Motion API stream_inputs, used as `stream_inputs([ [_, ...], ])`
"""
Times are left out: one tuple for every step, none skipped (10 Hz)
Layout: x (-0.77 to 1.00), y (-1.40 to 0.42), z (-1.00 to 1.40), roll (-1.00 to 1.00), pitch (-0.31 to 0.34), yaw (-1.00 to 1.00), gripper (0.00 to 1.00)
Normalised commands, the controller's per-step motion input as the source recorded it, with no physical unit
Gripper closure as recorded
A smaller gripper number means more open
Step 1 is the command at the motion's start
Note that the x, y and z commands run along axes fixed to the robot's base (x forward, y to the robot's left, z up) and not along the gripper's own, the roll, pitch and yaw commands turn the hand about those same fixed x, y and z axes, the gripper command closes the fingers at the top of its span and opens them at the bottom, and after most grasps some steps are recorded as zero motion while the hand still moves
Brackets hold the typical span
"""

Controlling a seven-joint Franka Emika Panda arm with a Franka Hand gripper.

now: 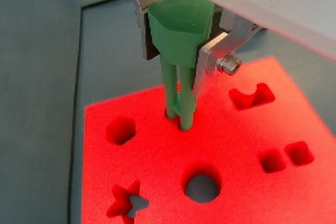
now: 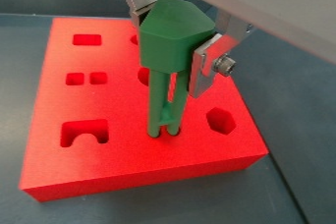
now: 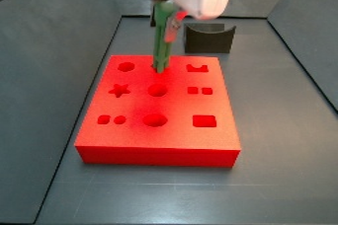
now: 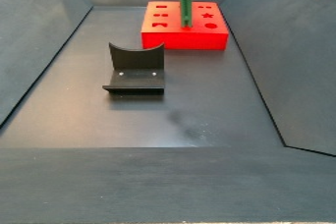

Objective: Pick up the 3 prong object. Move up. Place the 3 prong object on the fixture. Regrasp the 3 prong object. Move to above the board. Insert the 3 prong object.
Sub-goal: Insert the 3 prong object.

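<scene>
My gripper (image 1: 180, 51) is shut on the green 3 prong object (image 1: 180, 98), with the silver fingers (image 1: 214, 55) clamping its thick head and the prongs pointing straight down. The prong tips meet the top of the red board (image 1: 250, 140) between a hexagon cut-out (image 1: 121, 130) and an arch cut-out (image 1: 250, 96). I cannot tell how deep they sit. Both wrist views show the same hold, gripper (image 2: 174, 46) on the 3 prong object (image 2: 160, 105) over the board (image 2: 118, 159). In a side view the gripper (image 3: 166, 14) holds the 3 prong object (image 3: 160, 49) upright on the board (image 3: 158, 140).
The dark fixture (image 4: 136, 69) stands on the grey floor apart from the board (image 4: 207, 37), and it shows behind the board as the fixture (image 3: 209, 37). Sloping grey walls (image 4: 39, 51) enclose the floor on all sides.
</scene>
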Motion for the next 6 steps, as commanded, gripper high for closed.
stream_inputs([
  [-0.23, 0.0, -0.47, -0.02, -0.394, -0.09, 1.0],
  [0.0, 0.0, -0.56, 0.0, -0.181, -0.07, 1.0],
  [0.0, 0.0, -0.64, 0.04, -0.06, -0.01, 1.0],
  [0.01, 0.04, -0.37, 0.0, 0.0, -0.02, 1.0],
  [0.0, 0.0, 0.0, 0.01, 0.0, 0.0, 1.0],
  [0.0, 0.0, 0.0, -0.02, 0.0, 0.0, 1.0],
])
